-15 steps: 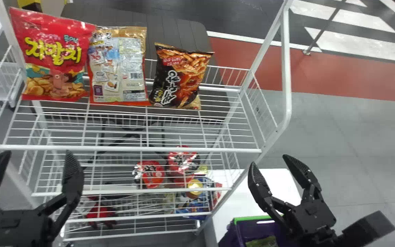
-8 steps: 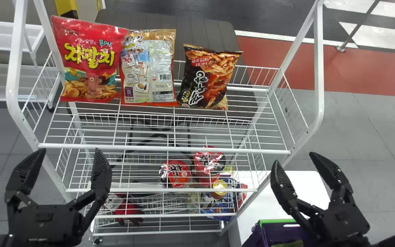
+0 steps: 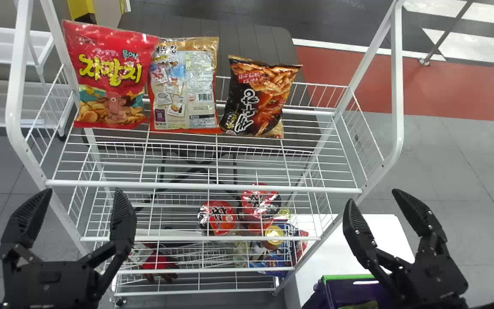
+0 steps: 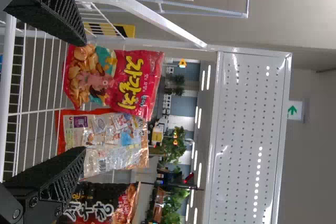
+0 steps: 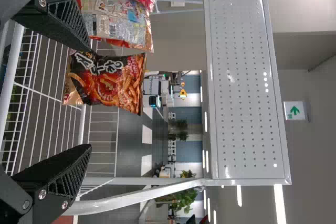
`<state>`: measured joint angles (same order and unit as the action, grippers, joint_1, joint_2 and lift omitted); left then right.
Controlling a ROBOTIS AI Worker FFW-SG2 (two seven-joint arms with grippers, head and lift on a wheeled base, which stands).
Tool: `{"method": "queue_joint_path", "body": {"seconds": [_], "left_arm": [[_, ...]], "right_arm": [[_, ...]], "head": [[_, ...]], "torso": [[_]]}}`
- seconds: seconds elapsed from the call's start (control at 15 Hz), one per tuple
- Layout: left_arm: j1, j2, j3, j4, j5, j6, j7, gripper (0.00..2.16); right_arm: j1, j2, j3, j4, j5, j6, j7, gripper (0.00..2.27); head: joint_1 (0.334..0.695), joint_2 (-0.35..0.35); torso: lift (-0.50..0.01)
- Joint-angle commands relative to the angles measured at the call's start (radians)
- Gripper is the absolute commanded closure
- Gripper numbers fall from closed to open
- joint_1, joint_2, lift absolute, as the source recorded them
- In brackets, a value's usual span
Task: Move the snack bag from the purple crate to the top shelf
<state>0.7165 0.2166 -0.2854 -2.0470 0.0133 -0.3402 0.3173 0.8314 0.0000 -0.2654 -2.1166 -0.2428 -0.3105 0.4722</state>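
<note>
Snack bag (image 3: 360, 305): I take it for the greenish piece inside the purple crate (image 3: 350, 277) by the white table (image 3: 390, 227); its long axis I can't tell.
Right pincer (image 3: 374, 196): nearer arm, spread wide, nothing held. From its tips the snack bag lies low and back toward the robot, so I'd judge the move needs drawing back, then down.
Left pincer (image 3: 85, 192): also wide and empty, at the shelf's left end, well apart from the crate.
Top shelf (image 3: 204, 186): room right of the black bag (image 3: 260, 96).

Bright, fairly even indoor light; white glints on perforated panel (image 4: 244, 129); strip lights (image 5: 280, 204) glowing
</note>
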Motion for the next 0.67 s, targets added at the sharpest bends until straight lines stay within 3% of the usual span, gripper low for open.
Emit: {"method": "queue_joint_path", "body": {"seconds": [0.0, 0.6], "left_arm": [[0.003, -0.002, -0.001, -0.007, -0.009, 0.002, 0.005, 0.11], [0.004, -0.011, -0.015, -0.005, -0.021, 0.002, 0.009, 0.11]], "right_arm": [[0.0, 0.001, -0.002, 0.0, -0.01, 0.0, 0.0, 0.19], [0.0, 0.001, -0.005, -0.003, -0.036, 0.015, -0.004, 0.19]], "head": [[0.695, -0.196], [0.695, -0.212]], "torso": [[0.0], [0.0]]}}
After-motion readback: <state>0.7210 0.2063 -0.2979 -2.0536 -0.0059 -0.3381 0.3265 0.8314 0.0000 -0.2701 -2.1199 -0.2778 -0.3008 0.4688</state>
